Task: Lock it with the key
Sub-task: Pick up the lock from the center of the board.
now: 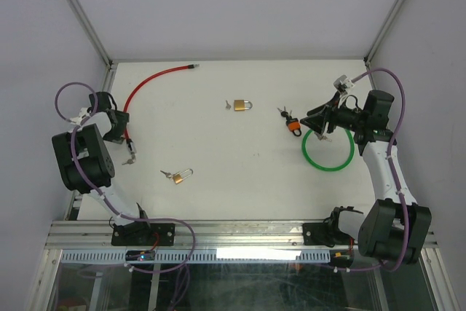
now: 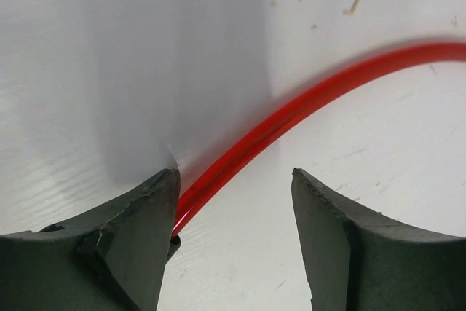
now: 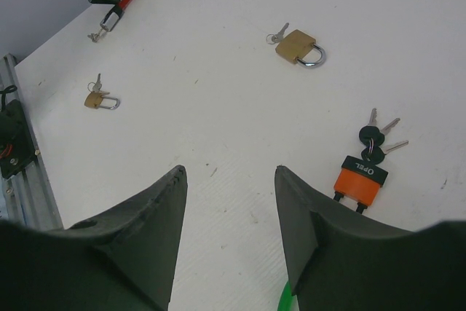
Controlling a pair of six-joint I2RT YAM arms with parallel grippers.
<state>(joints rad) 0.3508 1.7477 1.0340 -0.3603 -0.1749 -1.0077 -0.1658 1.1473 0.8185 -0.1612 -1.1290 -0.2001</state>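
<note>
Straddling the red cable lock (image 2: 306,103) at 9 o'clock on the desk (image 1: 218,202) with our left gripper (image 2: 233,180), jaws apart; key (image 1: 129,159) at its near end. Right gripper (image 3: 229,172), also apart, hovers by orange padlock (image 3: 360,183).

White table (image 1: 240,180), aluminium rail (image 1: 240,231) (along its near edge), pale wall (image 1: 233,5) behind

Three padlocks on the table (image 3: 218,71).
I list: orange padlock (image 3: 362,181) near my right gripper (image 3: 229,171), jaws apart; brass padlock (image 3: 295,46) beyond; small brass padlock (image 3: 97,100) far left.
</note>
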